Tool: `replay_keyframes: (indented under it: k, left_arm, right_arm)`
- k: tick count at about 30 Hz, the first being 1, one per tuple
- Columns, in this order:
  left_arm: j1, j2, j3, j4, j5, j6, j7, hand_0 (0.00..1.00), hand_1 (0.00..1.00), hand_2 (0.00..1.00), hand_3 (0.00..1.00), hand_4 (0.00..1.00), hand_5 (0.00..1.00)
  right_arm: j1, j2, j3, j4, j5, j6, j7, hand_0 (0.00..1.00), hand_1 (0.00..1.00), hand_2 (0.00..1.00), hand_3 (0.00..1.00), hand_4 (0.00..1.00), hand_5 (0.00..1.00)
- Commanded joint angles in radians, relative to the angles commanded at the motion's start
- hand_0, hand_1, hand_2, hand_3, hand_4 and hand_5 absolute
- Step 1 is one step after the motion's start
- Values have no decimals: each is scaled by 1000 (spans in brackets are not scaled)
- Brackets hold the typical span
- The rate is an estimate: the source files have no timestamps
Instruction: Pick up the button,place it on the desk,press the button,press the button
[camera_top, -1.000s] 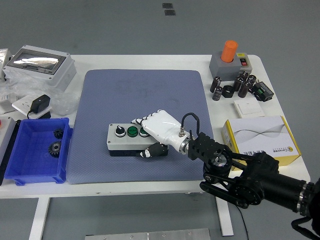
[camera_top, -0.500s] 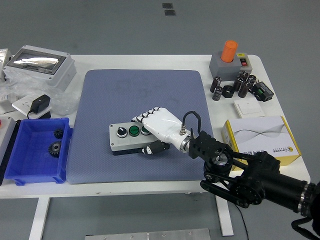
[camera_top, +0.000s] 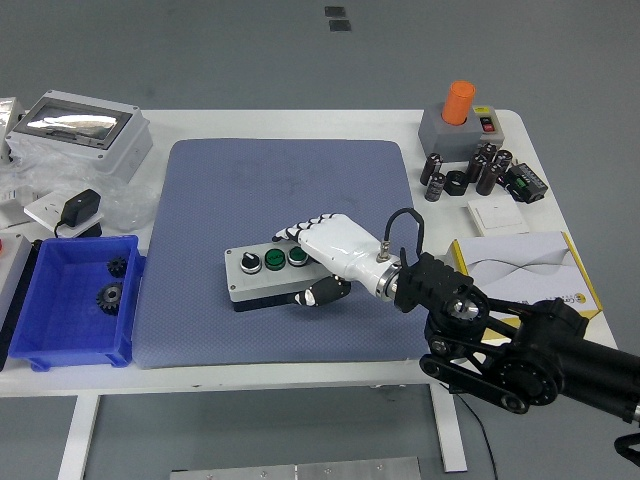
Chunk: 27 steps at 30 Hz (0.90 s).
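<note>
Grey floor surrounds a white desk (camera_top: 300, 125) whose middle is covered by a blue-grey mat (camera_top: 250, 190). On the mat's near half lies the button box (camera_top: 268, 275), a rigid grey housing with a black knob and two green caps. It looks light and stiff, best taken across its long sides. The right hand (camera_top: 325, 252) is opening to let it go, fingers (camera_top: 295, 229) over the far edge and thumb beside the near one. Open mat lies all around; a blue bin (camera_top: 70, 345) sits leftward.

Grey button box (camera_top: 262, 273), blue-grey mat (camera_top: 200, 200)
</note>
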Motion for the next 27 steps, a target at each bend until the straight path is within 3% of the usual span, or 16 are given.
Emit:
replay_keyframes:
  k: [1, 6, 8, 16, 21, 27]
  left_arm:
    - [0, 0, 0, 0, 1, -1, -1, 649, 652, 627, 723, 780, 651]
    - [0, 2, 4, 0, -6, -2, -2, 649, 652, 627, 723, 780, 651]
    - [2, 3, 7, 0, -11, -2, -1, 648, 652, 626, 719, 782, 635]
    - [6, 6, 21, 0, -36, 3, 1, 648, 651, 624, 711, 781, 626]
    - [8, 11, 27, 1, -47, 8, 1, 647, 650, 623, 710, 782, 625]
    - [17, 18, 45, -5, -77, 16, 16, 648, 650, 623, 708, 785, 618]
  right_arm:
    - [0, -3, 1, 6, 13, 7, -2, 745, 773, 824, 931, 925, 326]
    - [0, -35, 19, 52, 91, 45, -4, 745, 773, 824, 931, 925, 326]
    - [0, -59, 41, 86, 129, 66, 3, 752, 773, 855, 987, 922, 305]
    - [-13, -205, 198, 274, 287, 155, 28, 753, 785, 873, 998, 918, 291]
    - [-17, -295, 290, 377, 263, 196, 10, 786, 810, 901, 998, 917, 293]
    - [-1, -403, 245, 415, 222, 294, -43, 825, 828, 896, 998, 932, 330]
